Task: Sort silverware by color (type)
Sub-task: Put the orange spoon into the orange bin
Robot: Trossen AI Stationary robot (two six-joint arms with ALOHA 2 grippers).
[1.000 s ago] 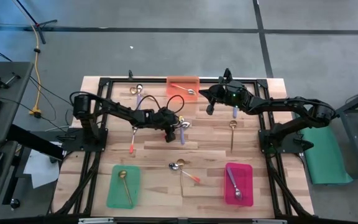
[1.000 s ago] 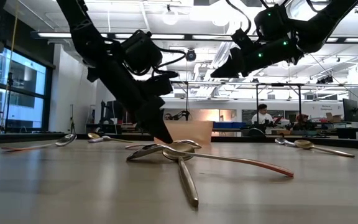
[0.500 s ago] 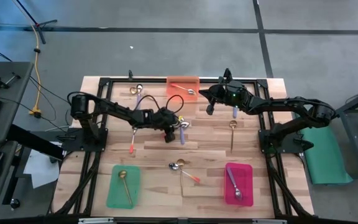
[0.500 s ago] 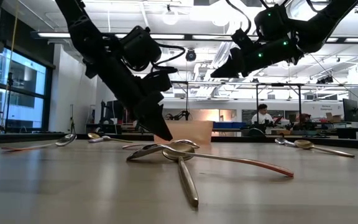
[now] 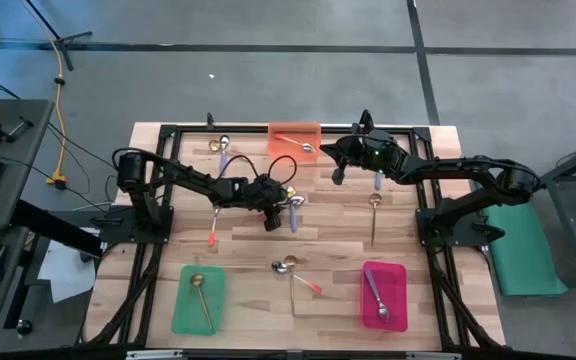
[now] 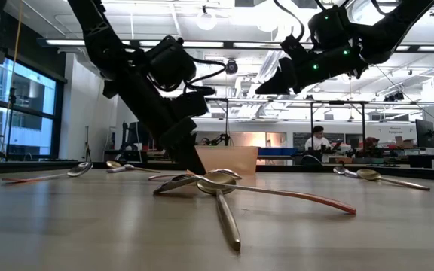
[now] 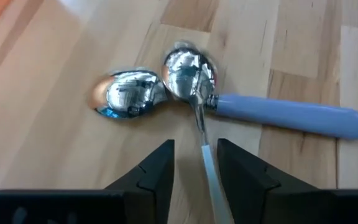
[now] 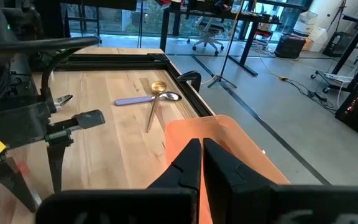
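Spoons lie scattered on the wooden table (image 5: 248, 250). My left gripper (image 7: 194, 146) (image 5: 273, 222) is open and low over a small cluster: a purple-handled spoon (image 7: 284, 115) (image 5: 293, 215), a second shiny bowl (image 7: 129, 93), and a slim pale handle (image 7: 207, 165) running back between my fingers without touching them. In the low view its fingers (image 6: 191, 162) reach almost down to the tabletop. My right gripper (image 8: 201, 155) (image 5: 326, 150) is shut, holds nothing and hangs high (image 6: 266, 86) beside the orange tray (image 8: 241, 149) (image 5: 294, 130), which holds an orange-handled spoon (image 5: 298, 146).
The green tray (image 5: 180, 310) holds a gold spoon; the pink tray (image 5: 400, 300) holds a silver-bowled one. Crossed spoons (image 5: 293, 270) (image 6: 217, 184) lie near the middle. An orange-handled spoon (image 5: 214, 235) lies left. A gold spoon (image 5: 374, 215) lies right. Two more spoons (image 8: 154, 93) lie far left.
My left gripper has shifted a little over the spoon cluster. The spoons lie where they were, and my right arm has kept still.
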